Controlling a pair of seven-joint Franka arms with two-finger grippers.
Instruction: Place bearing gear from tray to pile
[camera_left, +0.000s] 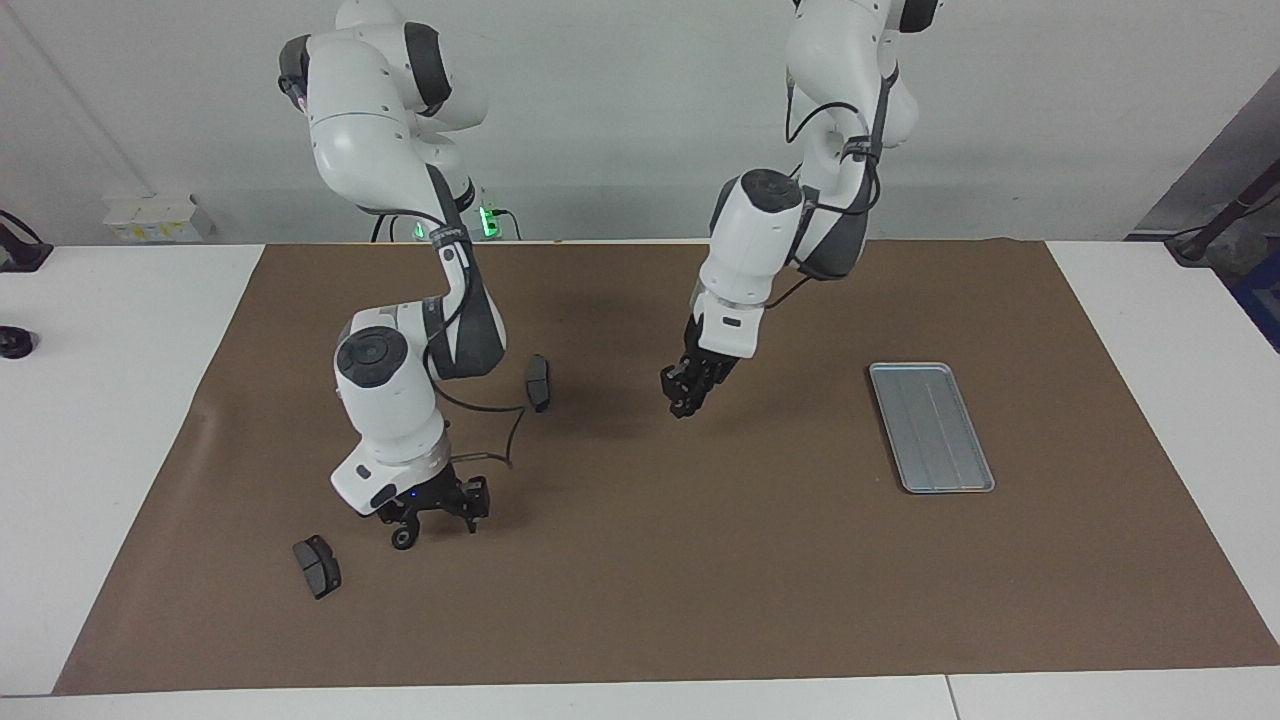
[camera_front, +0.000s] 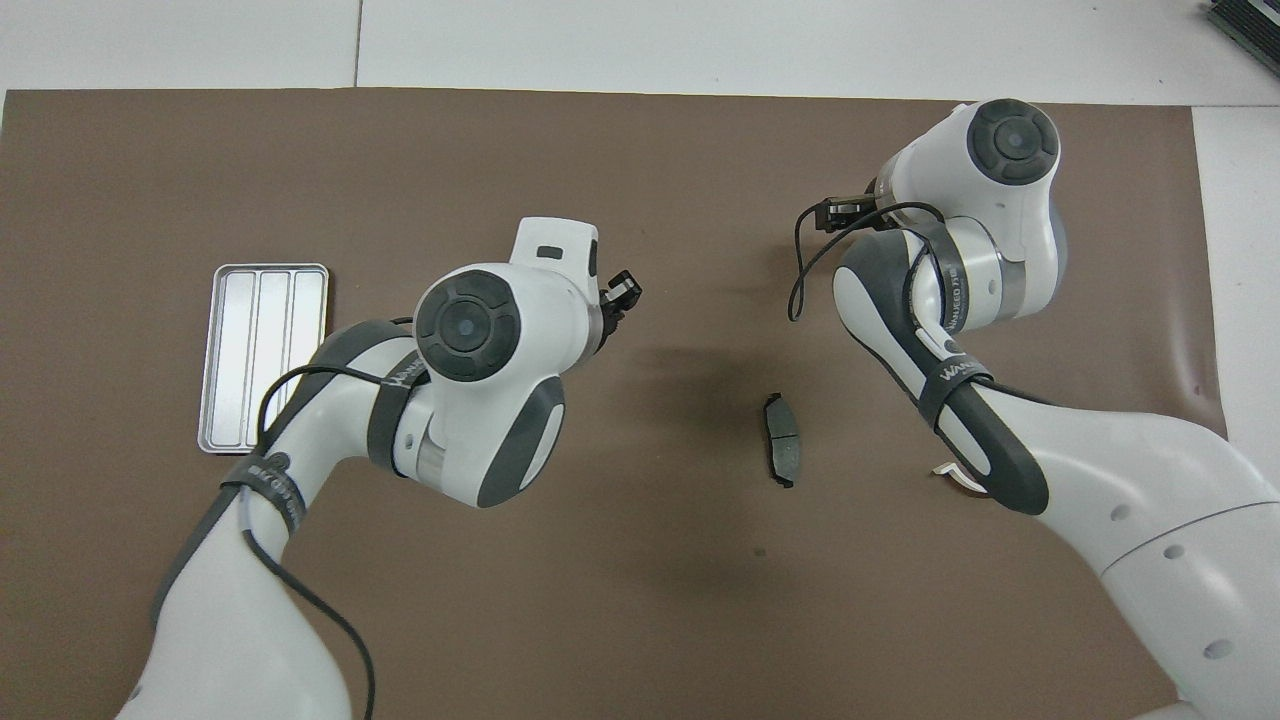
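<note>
We judge the dark grey, curved flat pad (camera_left: 317, 566) stiff and fairly heavy, best pinched across its narrow middle; in the facing view it lies on the brown mat (camera_left: 640, 600) at eight o'clock from the right gripper (camera_left: 437, 522), whose jaws stand apart; a second dark pad (camera_left: 538, 382) lies at its one o'clock; whether the left gripper (camera_left: 688, 397), over mid-mat, is closed we cannot tell; the grooved silver-grey metal tray (camera_left: 930, 428) sits at its three o'clock.

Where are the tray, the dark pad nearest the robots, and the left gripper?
tray (camera_left: 931, 427): facing view, grooved floor.
dark pad (camera_left: 538, 381): facing view, middle of its face.
left gripper (camera_left: 687, 402): facing view, between the fingertips.
</note>
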